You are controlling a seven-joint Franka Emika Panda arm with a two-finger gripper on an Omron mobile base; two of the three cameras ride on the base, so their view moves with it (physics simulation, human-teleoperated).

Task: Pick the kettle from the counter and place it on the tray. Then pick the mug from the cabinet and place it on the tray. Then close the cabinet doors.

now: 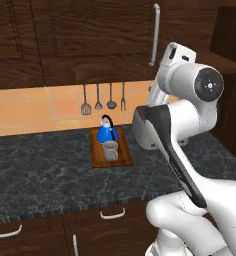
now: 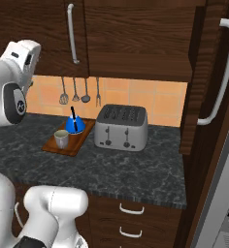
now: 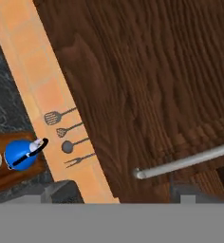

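One kettle (image 1: pixel 107 133), one mug (image 1: pixel 110 150), one tray (image 1: pixel 124 159), one toaster (image 2: pixel 122 128), four hanging utensils (image 1: pixel 98 99)

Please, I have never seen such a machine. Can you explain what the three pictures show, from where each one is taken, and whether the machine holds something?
The white machine is a robot arm in a rendered kitchen. Two pictures come from cameras on its base, behind it to the left and to the right. The third comes from a camera on its hand, looking along the pincer at a dark cabinet door and its grey bar handle. On the dark counter lies a wooden tray carrying a blue kettle and a grey mug. A silver toaster stands beside the tray. The pincer holds nothing.
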